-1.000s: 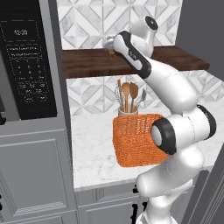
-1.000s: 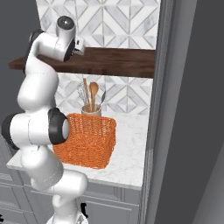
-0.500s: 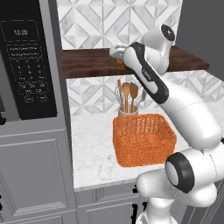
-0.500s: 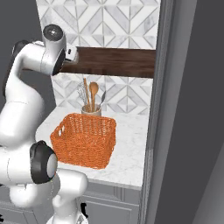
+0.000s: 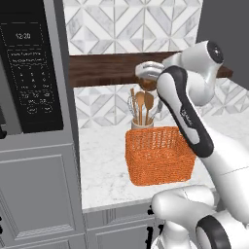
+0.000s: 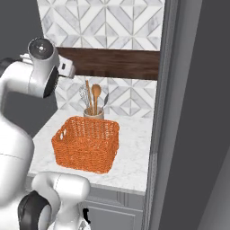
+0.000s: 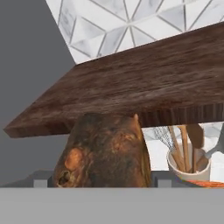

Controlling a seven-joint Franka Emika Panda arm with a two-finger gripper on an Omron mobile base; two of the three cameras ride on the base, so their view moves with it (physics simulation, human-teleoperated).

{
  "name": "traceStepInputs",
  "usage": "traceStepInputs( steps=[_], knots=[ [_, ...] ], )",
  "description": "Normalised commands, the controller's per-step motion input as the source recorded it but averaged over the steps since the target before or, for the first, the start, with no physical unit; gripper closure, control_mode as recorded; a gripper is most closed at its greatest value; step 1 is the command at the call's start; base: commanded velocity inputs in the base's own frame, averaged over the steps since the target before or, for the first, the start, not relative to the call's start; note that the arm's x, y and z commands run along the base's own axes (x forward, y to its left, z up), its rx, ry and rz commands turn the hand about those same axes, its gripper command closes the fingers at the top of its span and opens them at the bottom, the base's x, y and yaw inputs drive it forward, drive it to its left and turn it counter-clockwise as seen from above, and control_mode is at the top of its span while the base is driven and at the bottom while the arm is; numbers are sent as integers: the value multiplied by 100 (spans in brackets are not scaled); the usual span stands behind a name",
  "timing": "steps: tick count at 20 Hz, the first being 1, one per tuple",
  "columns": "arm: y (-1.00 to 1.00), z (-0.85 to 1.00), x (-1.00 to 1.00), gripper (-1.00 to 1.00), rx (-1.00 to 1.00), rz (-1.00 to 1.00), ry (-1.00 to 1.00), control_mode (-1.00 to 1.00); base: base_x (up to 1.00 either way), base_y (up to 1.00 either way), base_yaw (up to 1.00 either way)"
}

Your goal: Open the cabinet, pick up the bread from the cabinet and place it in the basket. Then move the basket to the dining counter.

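While gripper (image 5: 146,83) clamps lumpy golden-brown bread (image 7: 105,153) just off dark wooden shelf (image 5: 107,68) front edge, woven orange basket (image 5: 158,154) sits empty on marbled surface (image 5: 104,170); utensil crock (image 6: 94,114) behind.

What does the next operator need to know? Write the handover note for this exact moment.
Hand: the gripper is closed on the bread, holding it just off the front edge of the cabinet shelf.
Things: the basket sits empty on the worktop below, in front of the utensil jar.
Done: bread grasped and off the shelf.
Left: lower the bread into the basket, release, then carry the basket to the dining counter.
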Motion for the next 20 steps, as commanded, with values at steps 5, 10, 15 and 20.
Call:
traceStepInputs(
  steps=[5,10,15,20],
  knots=[
    [-10,2,-100,100,-2,-3,4,-100,0,0,0],
    [-2,-35,-94,100,-14,-6,20,-100,0,0,0],
    [-12,-99,-38,100,-9,-3,19,-100,0,0,0],
    [-38,-97,16,100,-4,-5,8,-100,0,0,0]
  ],
)
